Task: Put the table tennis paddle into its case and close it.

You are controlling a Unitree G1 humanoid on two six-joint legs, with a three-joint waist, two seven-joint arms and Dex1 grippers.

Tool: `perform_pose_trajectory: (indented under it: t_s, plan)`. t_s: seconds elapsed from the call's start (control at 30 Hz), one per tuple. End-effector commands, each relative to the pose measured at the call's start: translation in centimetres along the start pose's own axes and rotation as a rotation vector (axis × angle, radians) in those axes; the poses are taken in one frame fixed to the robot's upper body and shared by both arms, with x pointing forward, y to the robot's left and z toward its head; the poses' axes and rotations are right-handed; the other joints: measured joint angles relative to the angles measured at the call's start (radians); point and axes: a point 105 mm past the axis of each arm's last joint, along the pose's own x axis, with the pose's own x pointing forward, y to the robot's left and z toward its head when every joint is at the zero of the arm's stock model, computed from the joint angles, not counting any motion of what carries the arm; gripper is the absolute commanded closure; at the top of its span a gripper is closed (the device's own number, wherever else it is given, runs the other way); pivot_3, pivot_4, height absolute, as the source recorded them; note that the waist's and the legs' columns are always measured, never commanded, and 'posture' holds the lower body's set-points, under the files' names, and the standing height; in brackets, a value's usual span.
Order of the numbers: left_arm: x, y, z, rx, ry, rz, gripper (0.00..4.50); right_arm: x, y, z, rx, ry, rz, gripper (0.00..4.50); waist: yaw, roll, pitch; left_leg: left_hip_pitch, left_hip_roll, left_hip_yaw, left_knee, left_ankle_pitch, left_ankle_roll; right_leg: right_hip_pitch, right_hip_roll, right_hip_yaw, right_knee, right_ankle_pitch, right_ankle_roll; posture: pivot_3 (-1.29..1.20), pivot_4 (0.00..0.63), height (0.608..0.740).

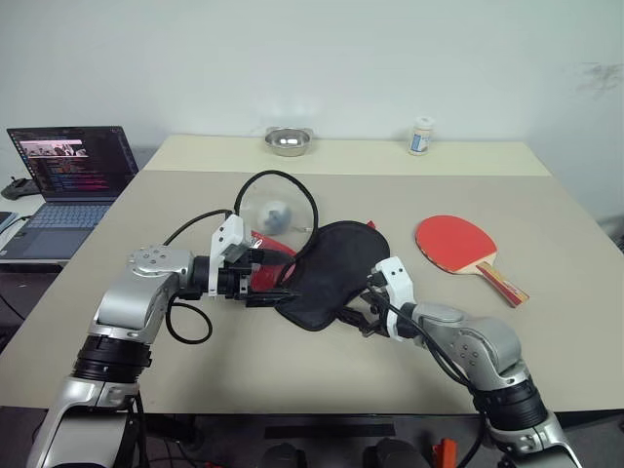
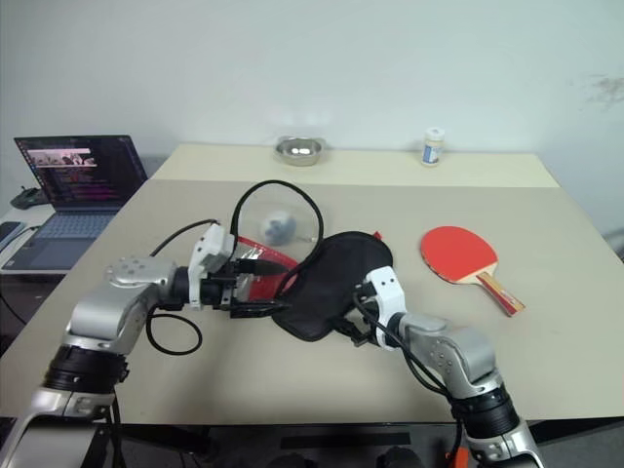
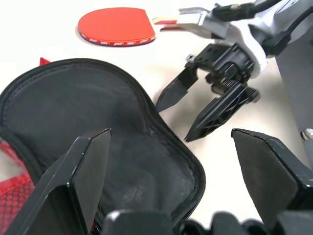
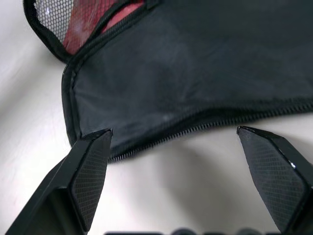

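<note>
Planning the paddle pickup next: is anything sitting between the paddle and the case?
Nothing visible. The table tennis paddle lies alone, with bare table between it and the case. Both grippers, right gripper and left gripper, are open at the case.

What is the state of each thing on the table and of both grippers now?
Case: unzipped, flap open, empty, flat on the table.
Paddle: outside the case, red face up.
Left gripper: open, at the case's edge.
Right gripper: open, holding nothing.
Laptop: open, screen on.
</note>
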Motion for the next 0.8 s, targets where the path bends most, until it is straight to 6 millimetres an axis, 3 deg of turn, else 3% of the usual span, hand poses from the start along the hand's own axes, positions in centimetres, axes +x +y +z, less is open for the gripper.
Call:
perform_pose_trajectory:
  t_s: [0.03,0.2,0.43,0.63,0.8]
  plan:
    - [-0.6,0.0,2.3,0.074,-0.039,0.003,0.24,1.1,0.5,0.4,-0.017,-0.009,0.010,0.00,-0.006,0.000,0.000,0.000,0.000,0.000,0.000,0.000,0.000,0.000,0.000,0.000,0.000,0.000,0.000,0.00,0.150,0.740]
    - [-0.5,-0.2,2.2,0.074,-0.041,0.010,0.24,1.9,0.5,0.5,-0.031,-0.013,-0.004,0.00,-0.020,0.000,0.000,0.001,0.001,0.000,0.000,0.000,0.000,0.000,0.000,0.001,0.001,0.000,0.000,0.00,0.150,0.740]
    - [-0.1,-0.4,2.1,0.078,-0.043,0.012,0.20,1.7,-0.8,1.1,-0.003,-0.048,-0.064,2.32,-0.020,0.000,0.000,0.001,0.001,0.000,0.000,0.000,-0.001,0.000,0.000,0.001,0.001,0.000,0.000,0.00,0.150,0.740]
    - [0.8,-0.7,2.1,0.087,-0.050,-0.013,0.20,1.0,-3.3,1.6,0.083,-0.074,-0.138,4.47,-0.017,0.000,0.000,0.000,0.000,0.001,-0.001,0.000,-0.001,-0.001,0.000,0.001,0.000,0.000,0.000,0.00,0.150,0.740]
    - [1.8,-1.4,2.1,0.100,-0.056,-0.058,0.20,-1.0,-5.8,2.5,0.105,-0.090,-0.187,4.47,-0.011,0.000,0.000,0.000,-0.002,0.002,-0.001,0.000,-0.001,-0.001,-0.002,0.001,0.000,0.000,0.000,0.00,0.150,0.740]
